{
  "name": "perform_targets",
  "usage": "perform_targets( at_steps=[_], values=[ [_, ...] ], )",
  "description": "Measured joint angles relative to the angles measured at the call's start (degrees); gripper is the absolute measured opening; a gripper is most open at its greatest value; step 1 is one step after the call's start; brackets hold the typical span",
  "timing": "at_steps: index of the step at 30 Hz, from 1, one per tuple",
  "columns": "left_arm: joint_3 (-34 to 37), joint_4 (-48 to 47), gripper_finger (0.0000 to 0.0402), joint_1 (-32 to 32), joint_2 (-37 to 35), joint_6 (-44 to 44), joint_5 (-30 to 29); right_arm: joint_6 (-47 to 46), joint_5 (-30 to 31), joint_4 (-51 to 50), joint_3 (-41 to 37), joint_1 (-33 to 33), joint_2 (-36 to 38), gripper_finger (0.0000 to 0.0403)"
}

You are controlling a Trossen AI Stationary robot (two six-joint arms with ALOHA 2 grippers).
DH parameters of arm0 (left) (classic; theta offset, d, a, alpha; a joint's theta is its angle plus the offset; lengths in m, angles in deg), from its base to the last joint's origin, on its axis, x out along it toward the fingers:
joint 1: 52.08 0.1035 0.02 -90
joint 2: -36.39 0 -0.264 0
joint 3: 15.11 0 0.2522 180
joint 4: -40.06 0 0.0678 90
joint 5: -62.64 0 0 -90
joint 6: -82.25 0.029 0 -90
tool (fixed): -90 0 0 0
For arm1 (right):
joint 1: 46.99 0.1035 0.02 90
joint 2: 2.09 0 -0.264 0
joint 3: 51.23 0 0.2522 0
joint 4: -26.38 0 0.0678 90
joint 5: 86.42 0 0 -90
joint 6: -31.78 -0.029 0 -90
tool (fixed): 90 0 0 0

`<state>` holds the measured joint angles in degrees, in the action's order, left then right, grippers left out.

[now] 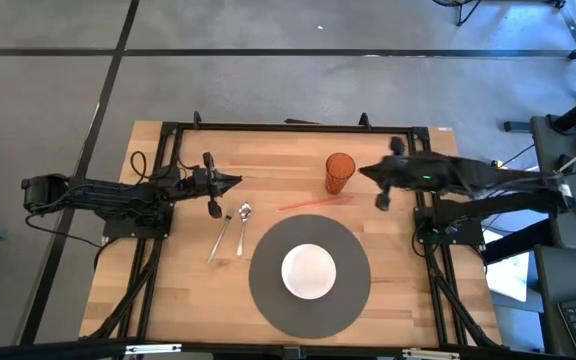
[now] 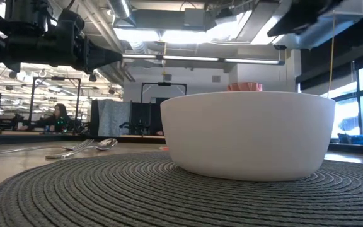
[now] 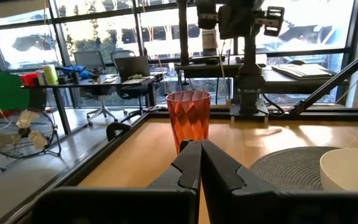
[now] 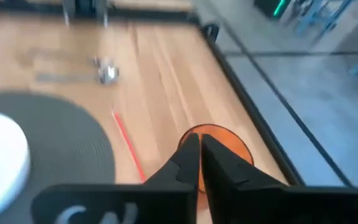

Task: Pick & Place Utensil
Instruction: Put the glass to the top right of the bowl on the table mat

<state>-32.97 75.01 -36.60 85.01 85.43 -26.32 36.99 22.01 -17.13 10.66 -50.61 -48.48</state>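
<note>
A metal fork (image 1: 220, 238) and spoon (image 1: 244, 222) lie flat side by side on the wooden table, left of a round grey placemat (image 1: 268, 290) that carries a white bowl (image 1: 309, 271). They also show in the right wrist view, fork (image 4: 58, 77) and spoon (image 4: 107, 73). My left gripper (image 1: 236, 181) is shut and hovers beyond the utensils' far ends, pointing toward the table's right. My right gripper (image 1: 362, 171) is shut and raised just right of an orange cup (image 1: 340, 172), with its fingertips (image 4: 199, 146) above the cup's rim (image 4: 219, 135).
A thin red stick (image 1: 313, 203) lies between the cup and the placemat. The orange cup (image 3: 188, 115) stands upright ahead of my left gripper (image 3: 200, 154). A black frame (image 1: 298, 126) edges the table's far side and both arm bases.
</note>
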Motion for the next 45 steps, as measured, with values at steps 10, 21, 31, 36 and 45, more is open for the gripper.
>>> perform_targets(
  at_steps=[10, 21, 31, 36, 45],
  values=[
    [0.0, -2.1, 0.0002, 0.0, 0.0, -1.1, 0.0, 11.2, -5.2, -20.6, 25.1, -0.8, -23.7, 0.0141],
    [0.0, -2.3, 0.0001, 0.0, 0.0, -1.1, 0.0, 13.7, -7.4, -33.6, 30.4, -4.6, -34.1, 0.0281],
    [0.0, -2.3, 0.0004, 0.0, 0.0, -0.7, 0.1, 16.9, -13.9, -31.4, 30.0, -8.8, -37.7, 0.0289],
    [0.0, -2.3, 0.0001, 0.0, 0.0, -0.7, 0.1, 16.9, -14.0, -31.8, 30.0, -9.9, -39.7, 0.0289],
    [0.0, -2.3, 0.0004, 0.0, 0.0, -0.9, 0.1, 16.5, -13.5, -31.8, 30.0, -11.3, -43.3, 0.0285]
  ],
)
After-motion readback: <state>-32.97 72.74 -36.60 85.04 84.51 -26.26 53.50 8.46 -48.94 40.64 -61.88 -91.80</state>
